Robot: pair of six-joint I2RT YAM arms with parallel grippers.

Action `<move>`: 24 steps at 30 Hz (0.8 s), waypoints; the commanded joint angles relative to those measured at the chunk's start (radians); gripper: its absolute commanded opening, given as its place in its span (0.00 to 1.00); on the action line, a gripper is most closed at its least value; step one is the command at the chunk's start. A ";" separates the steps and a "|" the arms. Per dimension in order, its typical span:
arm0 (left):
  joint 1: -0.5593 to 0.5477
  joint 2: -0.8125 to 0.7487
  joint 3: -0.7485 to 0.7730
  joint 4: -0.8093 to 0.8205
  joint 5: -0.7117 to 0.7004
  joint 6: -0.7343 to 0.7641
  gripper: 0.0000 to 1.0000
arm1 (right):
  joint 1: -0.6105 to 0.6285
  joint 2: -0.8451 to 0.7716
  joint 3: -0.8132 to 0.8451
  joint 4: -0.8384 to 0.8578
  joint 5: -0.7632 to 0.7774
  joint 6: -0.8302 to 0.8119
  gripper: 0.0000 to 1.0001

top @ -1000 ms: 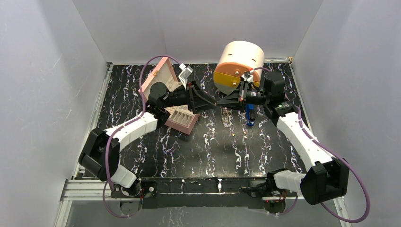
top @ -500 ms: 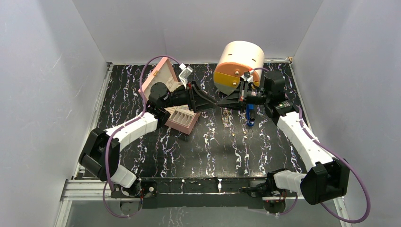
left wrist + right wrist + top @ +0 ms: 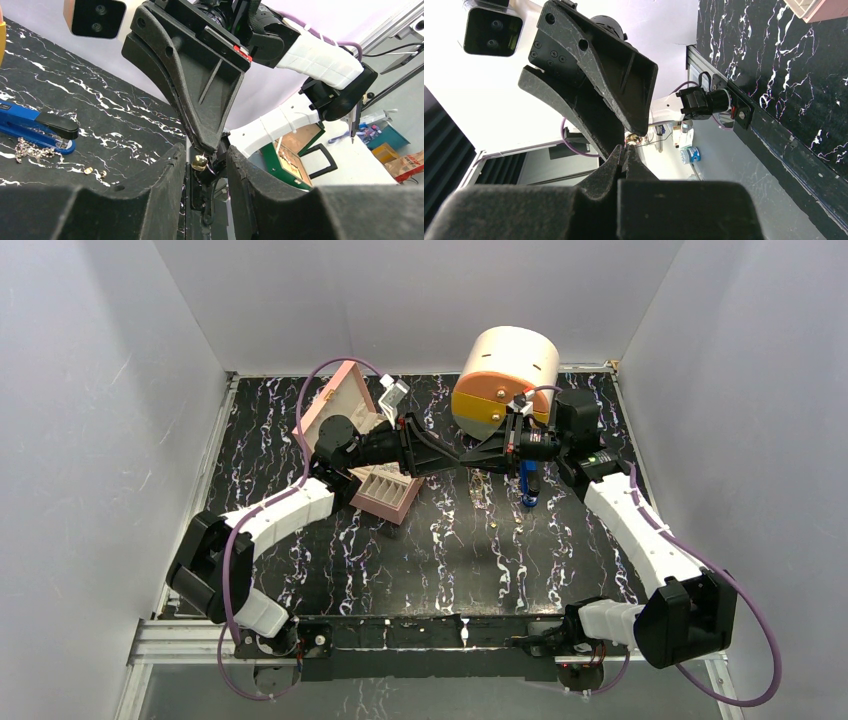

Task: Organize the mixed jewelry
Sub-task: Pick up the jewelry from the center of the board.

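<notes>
Right tool: fingers pressed together, pinching a tiny gold piece at their very tips, held in the air above the bench.
Left tool: fingers parted, one on each side of the gold piece and of the right tool's tips. A gap shows on both sides, so it has hold of nothing.
Meeting point: the two tools are tip to tip, just in front of the cream and orange cylinder.
Loose gold pieces: two small glints lying on the bench, near each other, on the near side of the blue object.
Chain: silvery, bunched on the bench just beside the blue object.
Pink box: open, lid raised, lying under the left arm. Ridged slots show inside, but any contents are too small to tell.
</notes>
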 commanded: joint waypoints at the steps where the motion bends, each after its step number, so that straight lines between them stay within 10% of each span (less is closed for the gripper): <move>1: -0.008 -0.019 0.019 0.045 0.011 0.013 0.34 | -0.005 -0.005 0.045 0.040 -0.020 0.008 0.00; 24: -0.011 -0.026 0.008 0.056 -0.001 0.019 0.12 | -0.007 -0.008 0.021 0.101 -0.003 0.055 0.00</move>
